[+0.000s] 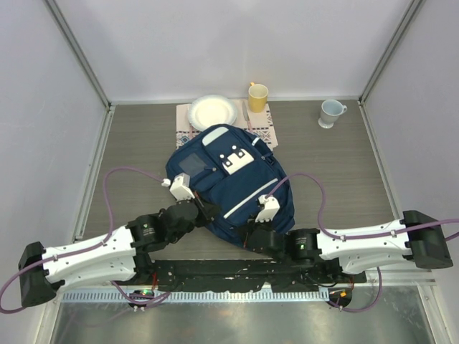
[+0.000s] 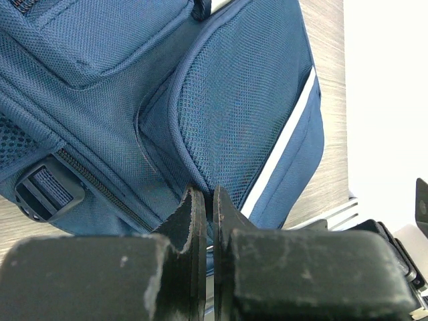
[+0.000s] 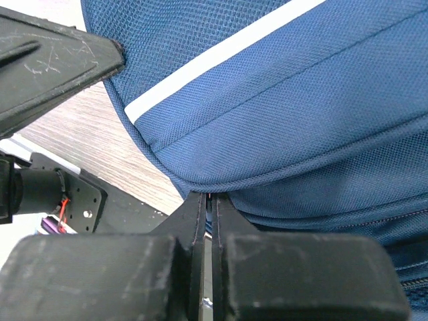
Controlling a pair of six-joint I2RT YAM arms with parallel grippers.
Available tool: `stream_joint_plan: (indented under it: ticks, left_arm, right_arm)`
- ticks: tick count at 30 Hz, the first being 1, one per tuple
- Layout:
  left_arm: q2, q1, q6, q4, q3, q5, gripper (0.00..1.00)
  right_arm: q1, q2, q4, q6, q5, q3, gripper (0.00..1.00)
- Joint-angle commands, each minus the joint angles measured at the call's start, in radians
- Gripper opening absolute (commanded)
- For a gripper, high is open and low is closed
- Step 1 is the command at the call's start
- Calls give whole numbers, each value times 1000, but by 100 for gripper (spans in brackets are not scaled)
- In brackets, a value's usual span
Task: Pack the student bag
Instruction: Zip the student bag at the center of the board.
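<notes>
Both left claw & right claw are fully shut, tips at near edge of large navy fabric backpack w/ white stripe lying mid grey wood-grain surface, fabric pinch unclear; prob. bag-positioning step, next needs zip opened.

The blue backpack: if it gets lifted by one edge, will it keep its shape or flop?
Probably floppy: the backpack is soft woven fabric lying slumped on the table, so it would likely sag below any pinch. Perhaps light, since it looks fairly flat. Its coarse weave should resist slipping.
</notes>
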Motion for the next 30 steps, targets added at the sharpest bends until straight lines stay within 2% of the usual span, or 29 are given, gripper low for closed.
stream_joint_plan:
  ticks: [1,7,9,13,19,28,29,30]
  left_arm:
    - [-15,0,26,52,31,-51,0]
    - [-3,0,32,56,38,-29,0]
    - [-1,0,31,65,34,-23,0]
    - [3,0,11,85,15,1,0]
    - [13,0,3,114,9,14,0]
    - [17,0,12,115,20,17,0]
    - [17,0,12,115,20,17,0]
    - [16,0,14,115,20,17,0]
  right_arm:
    - [-17,54,-103,-64,80,4,1]
    - [-17,119,-115,23,108,24,2]
    - [-17,133,-106,41,117,23,11]
    - [-17,134,-68,68,134,11,20]
    - [-20,144,-26,78,158,-2,29]
    - [-28,177,31,54,146,-16,29]
    - [-28,182,27,54,148,-11,27]
    - [-26,188,23,54,149,-5,19]
